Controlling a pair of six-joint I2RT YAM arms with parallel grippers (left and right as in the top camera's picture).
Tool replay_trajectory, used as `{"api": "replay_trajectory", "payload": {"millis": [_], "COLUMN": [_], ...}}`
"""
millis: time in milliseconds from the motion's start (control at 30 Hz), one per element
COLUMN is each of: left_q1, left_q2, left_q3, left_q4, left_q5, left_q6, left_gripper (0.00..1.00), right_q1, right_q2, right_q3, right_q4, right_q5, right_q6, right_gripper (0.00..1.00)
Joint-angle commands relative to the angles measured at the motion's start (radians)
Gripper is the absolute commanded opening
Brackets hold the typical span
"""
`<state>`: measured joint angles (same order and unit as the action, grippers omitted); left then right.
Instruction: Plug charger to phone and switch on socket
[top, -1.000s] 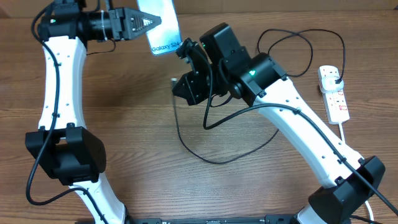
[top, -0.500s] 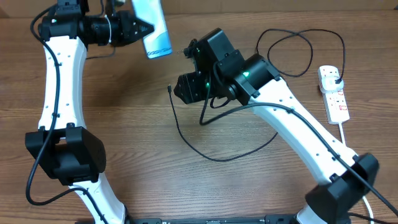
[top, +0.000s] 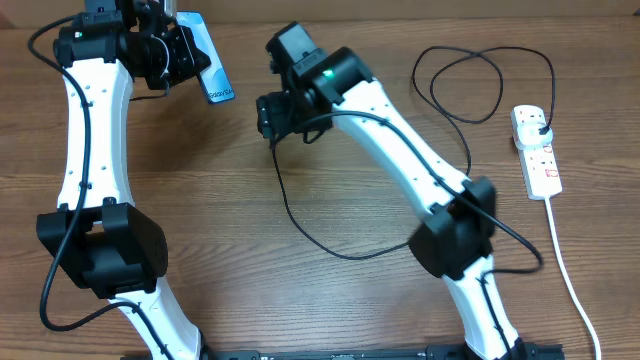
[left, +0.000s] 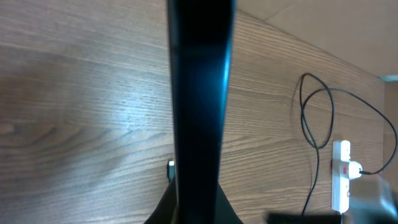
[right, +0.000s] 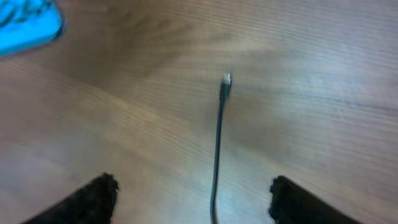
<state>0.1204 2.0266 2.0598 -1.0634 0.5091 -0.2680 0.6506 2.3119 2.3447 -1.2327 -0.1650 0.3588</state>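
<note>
Charger (right: 218, 137) is lying loose on the worktop (top: 200, 230), its connector tip (right: 226, 79) at upper centre under the spread right pincer (top: 272, 118), and should be being gripped just behind that tip, squarely, while the phone (top: 212, 78) is being pinched at upper left by the left pincer (top: 180, 55).

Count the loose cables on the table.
2: the black charger loops from mid-table to the socket at right; the socket's white cord runs toward the near edge. The arms could hide more.
</note>
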Motion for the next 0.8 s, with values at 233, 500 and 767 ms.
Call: {"api": "replay_trajectory", "payload": {"millis": [233, 500, 767], "left_q1": [0.037, 0.043, 0.043], "left_q2": [-0.005, -0.005, -0.005], "left_q3": [0.01, 0.01, 0.01], "left_q4": [-0.026, -0.039, -0.044], "left_q5": [-0.011, -0.012, -0.012], "left_q6": [-0.024, -0.024, -0.024], "left_gripper": [0.04, 0.04, 0.04], "right_q1": [0.056, 0.119, 0.107], "right_q2": [0.172, 0.254, 0.291], "right_q3": [0.031, 0.031, 0.03], "right_q4": [0.137, 0.132, 0.136], "right_q5": [0.208, 0.303, 0.301], "right_q6": [-0.017, -0.03, -0.031], "right_gripper": [0.42, 0.41, 0.4]}}
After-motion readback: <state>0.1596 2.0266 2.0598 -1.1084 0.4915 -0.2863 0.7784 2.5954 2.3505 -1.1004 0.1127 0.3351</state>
